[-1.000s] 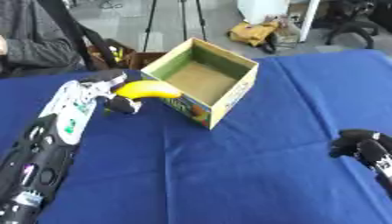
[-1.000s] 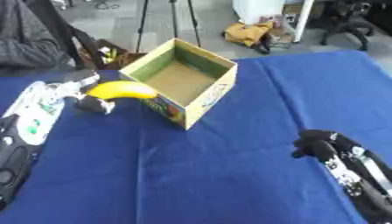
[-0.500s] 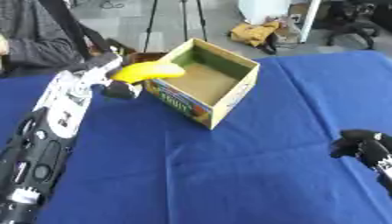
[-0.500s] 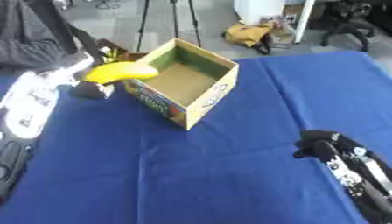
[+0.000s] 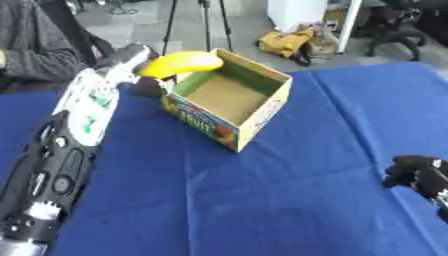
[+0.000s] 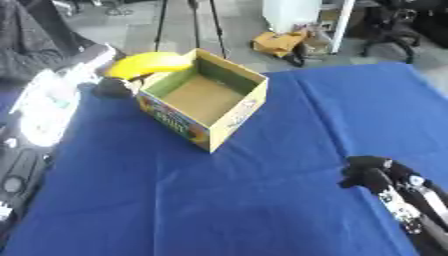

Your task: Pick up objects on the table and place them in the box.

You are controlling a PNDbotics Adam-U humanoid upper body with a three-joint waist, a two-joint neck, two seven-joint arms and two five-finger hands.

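At about 4 o'clock, near the lower right edge, the right hand [image 6: 372, 172] is held above the blue table [image 5: 262, 200]. Its fingers are curled in on themselves and it holds nothing. Its forearm, black with some white marks, runs off toward the 5 o'clock corner.

At 8 to 9 o'clock the left arm [image 5: 61, 150] comes in from the lower left corner and stretches up toward 11 o'clock. It is black lower down and white with green marks higher up.

Farther out, a little above the centre and toward 12 o'clock, stands the box [image 5: 229, 102]. It is an open cardboard box with a green inner wall, a brown bottom and colourful printing on its outer sides. It is turned so that one corner points toward the camera. The inside looks bare as far as one can see.

At about 11 o'clock the left hand [image 5: 127, 56] is closed around the near end of the banana [image 5: 181, 63]. The banana is yellow, it is lifted off the table, and its free end reaches over the far left rim of the box.

A dark finger of the left hand shows just beside the box's left side, under the banana.
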